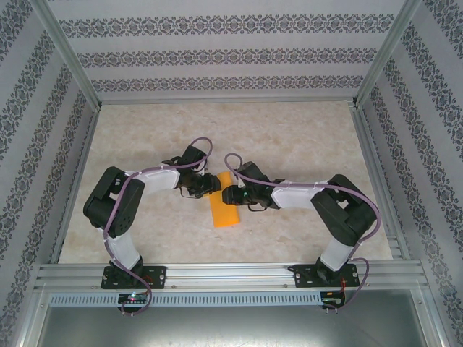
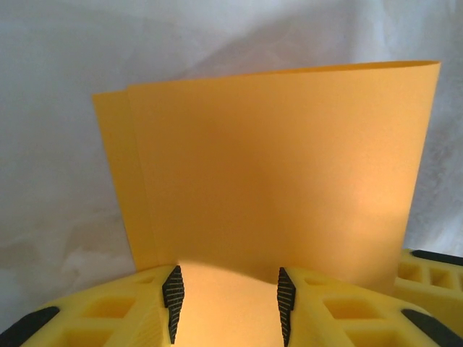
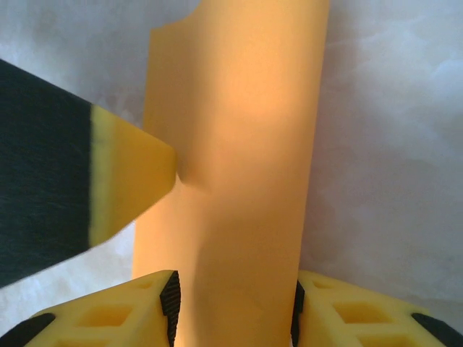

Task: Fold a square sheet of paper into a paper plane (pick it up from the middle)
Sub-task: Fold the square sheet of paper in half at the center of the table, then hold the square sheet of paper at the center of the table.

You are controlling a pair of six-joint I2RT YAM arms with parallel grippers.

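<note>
Closest to lens: left hand, jaws partway apart, folded sheet of paper filling the gap pad to pad and extending beyond, two layers showing at its left edge. Gripped or just straddled, cannot tell. Same for right hand: jaws partway apart, narrow orange strip running between pads, right edge meeting right pad, left side running on behind left finger, hold unclear. Left fingertip touching strip's left edge, small dent there. From above: paper on counter, mid-counter between both hands, one end sticking out toward near edge.
</note>
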